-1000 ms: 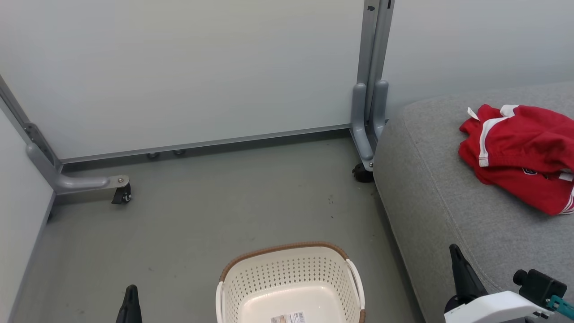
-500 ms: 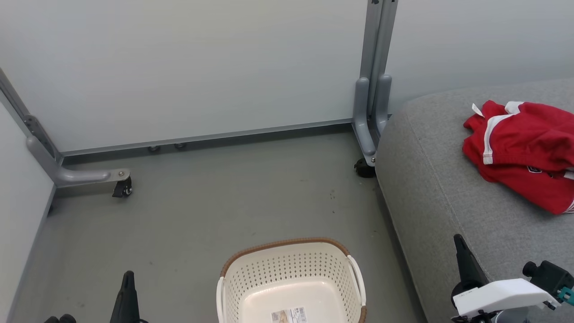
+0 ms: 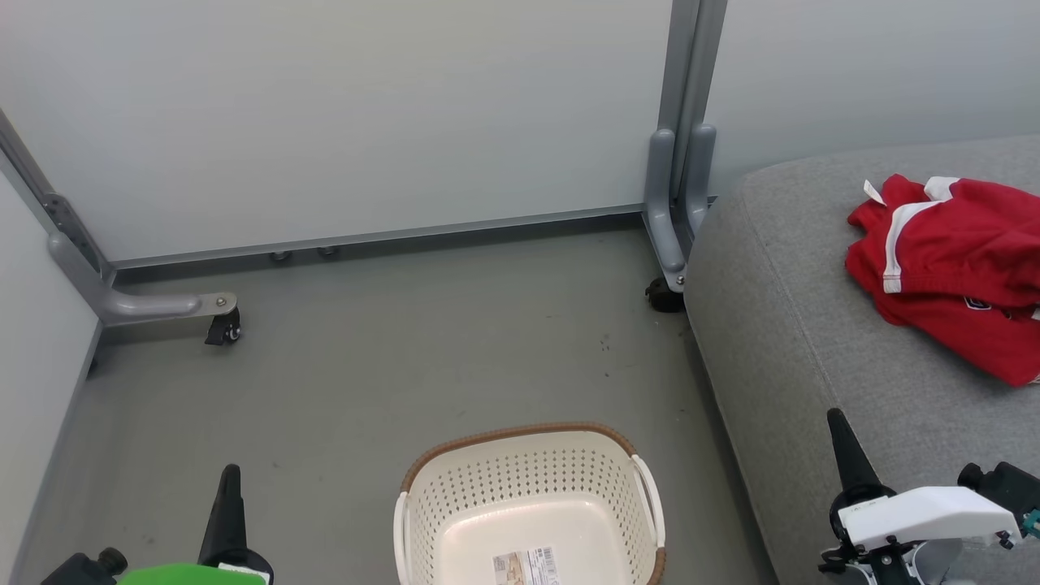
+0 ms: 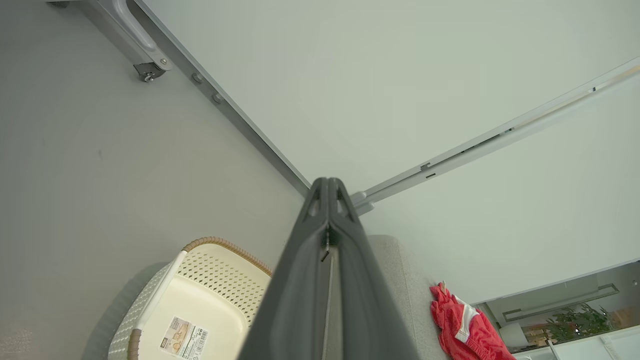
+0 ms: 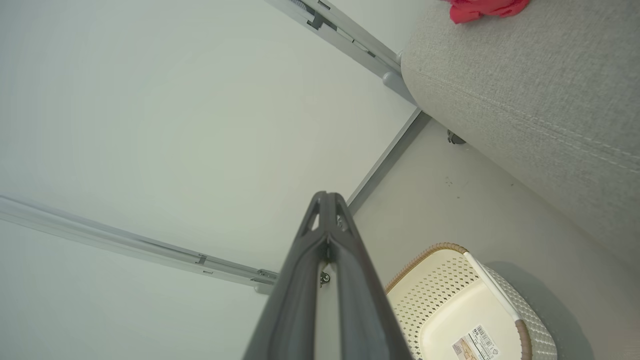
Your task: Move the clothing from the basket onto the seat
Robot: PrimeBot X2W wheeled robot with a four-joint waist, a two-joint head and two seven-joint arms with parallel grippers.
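Note:
The red clothing (image 3: 959, 268) with white stripes lies bunched on the grey seat (image 3: 812, 349) at the right; it also appears as clothing (image 4: 465, 330) and clothing (image 5: 482, 9) in the wrist views. The cream basket (image 3: 528, 508) stands on the floor at bottom centre, holding just a sticker label. My left gripper (image 3: 230, 487) is shut at the lower left, left of the basket (image 4: 195, 305). My right gripper (image 3: 841, 439) is shut at the lower right, over the seat's (image 5: 525, 90) front edge, with nothing held. Both sets of fingertips meet in the wrist views.
Pale partition panels (image 3: 341, 114) on grey metal feet with castors (image 3: 221, 331) close off the back and left. A second castor (image 3: 665, 296) sits by the seat's corner. Grey floor (image 3: 406, 357) lies between the basket and the panels.
The head camera has tilted, shifting the whole scene. Both grippers show higher in view, and more of the arms' bodies has come in at the bottom corners.

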